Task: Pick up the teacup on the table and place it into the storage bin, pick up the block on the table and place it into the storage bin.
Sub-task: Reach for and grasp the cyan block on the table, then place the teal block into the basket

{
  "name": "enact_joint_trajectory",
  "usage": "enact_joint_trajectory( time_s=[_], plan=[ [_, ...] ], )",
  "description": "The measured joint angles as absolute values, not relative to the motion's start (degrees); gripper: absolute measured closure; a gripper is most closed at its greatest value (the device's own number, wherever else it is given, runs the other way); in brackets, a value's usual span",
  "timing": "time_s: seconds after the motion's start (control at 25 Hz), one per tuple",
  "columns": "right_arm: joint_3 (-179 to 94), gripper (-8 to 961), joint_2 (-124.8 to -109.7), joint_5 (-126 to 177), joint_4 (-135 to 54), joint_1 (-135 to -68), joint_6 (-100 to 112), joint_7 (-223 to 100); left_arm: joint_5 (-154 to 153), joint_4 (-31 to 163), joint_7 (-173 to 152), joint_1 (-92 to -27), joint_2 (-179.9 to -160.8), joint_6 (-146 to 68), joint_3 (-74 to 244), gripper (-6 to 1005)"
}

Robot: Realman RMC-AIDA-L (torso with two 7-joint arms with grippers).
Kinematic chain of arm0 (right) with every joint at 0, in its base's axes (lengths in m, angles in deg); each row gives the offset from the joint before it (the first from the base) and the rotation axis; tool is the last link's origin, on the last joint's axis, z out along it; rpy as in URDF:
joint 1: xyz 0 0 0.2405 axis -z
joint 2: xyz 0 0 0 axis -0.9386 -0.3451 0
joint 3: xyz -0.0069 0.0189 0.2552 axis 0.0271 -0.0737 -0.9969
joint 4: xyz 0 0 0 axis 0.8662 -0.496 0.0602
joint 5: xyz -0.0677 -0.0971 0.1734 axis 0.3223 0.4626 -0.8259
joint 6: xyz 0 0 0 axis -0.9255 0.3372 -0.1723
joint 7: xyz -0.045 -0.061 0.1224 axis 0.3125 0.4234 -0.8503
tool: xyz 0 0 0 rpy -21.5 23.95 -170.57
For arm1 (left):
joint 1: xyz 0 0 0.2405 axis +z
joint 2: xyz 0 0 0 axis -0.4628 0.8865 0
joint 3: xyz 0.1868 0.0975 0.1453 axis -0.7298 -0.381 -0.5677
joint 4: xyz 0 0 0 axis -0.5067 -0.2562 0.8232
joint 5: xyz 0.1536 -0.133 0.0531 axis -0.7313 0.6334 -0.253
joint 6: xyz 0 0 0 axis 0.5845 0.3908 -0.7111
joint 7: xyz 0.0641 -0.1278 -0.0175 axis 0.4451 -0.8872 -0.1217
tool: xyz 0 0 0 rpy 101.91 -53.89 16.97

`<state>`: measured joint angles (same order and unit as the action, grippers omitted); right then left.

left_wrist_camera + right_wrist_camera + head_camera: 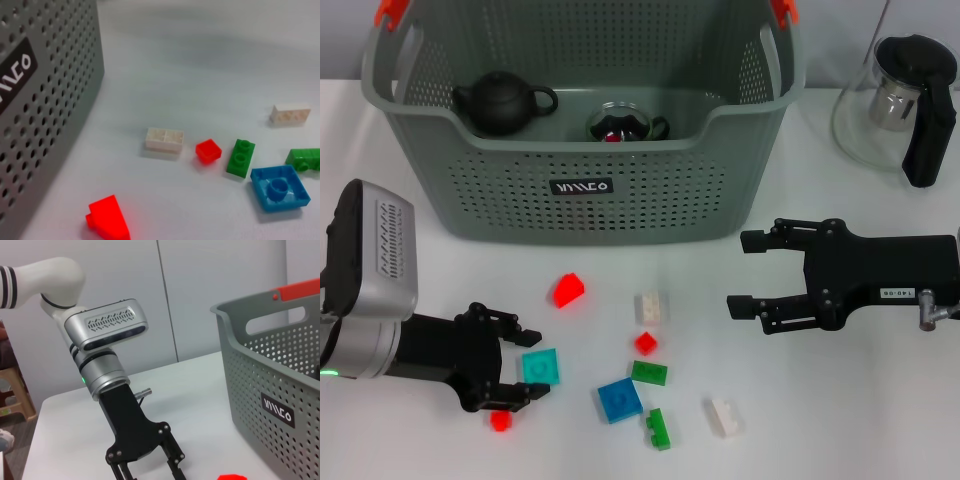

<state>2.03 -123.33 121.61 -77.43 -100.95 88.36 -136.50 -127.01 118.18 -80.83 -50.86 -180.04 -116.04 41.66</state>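
Lab/test rm: bare white table (pixel 880 420), grey partition panels (pixel 215 295).

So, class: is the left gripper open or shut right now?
Open. In the head view, the left gripper has its fingers spread beside the teal block on the table, holding nothing.

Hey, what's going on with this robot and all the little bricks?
The robot is clearing the white table into the grey-green perforated storage bin, which already holds a dark teapot and a glass teacup. Its left gripper is open around a teal square block. The right gripper hovers open beside the bin, holding nothing.
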Motion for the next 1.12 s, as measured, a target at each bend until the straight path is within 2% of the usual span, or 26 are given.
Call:
enact_joint_trajectory(
  time_s=[0.2,0.44,0.8,1.12],
  plan=[
    [1.97,42,-123.33,121.61,-77.43,-100.88,88.36,-136.5,-127.94,117.68,-80.46,-51.61,-179.96,-116.04,41.67,371],
    [1.99,43,-123.33,121.61,-77.39,-100.93,88.36,-136.5,-128.26,117.6,-80.43,-51.82,-179.89,-116.12,41.69,586],
    [1.96,43,-123.33,121.61,-77.37,-100.83,88.36,-136.5,-125.57,120.21,-80.54,-52.12,-179.45,-122.21,45.14,591],
    [2.19,43,-123.33,121.61,-77.26,-100.89,88.35,-136.47,-112.14,121.04,-82.06,-57.24,-175.93,-142.16,58.34,579]
  ],
)
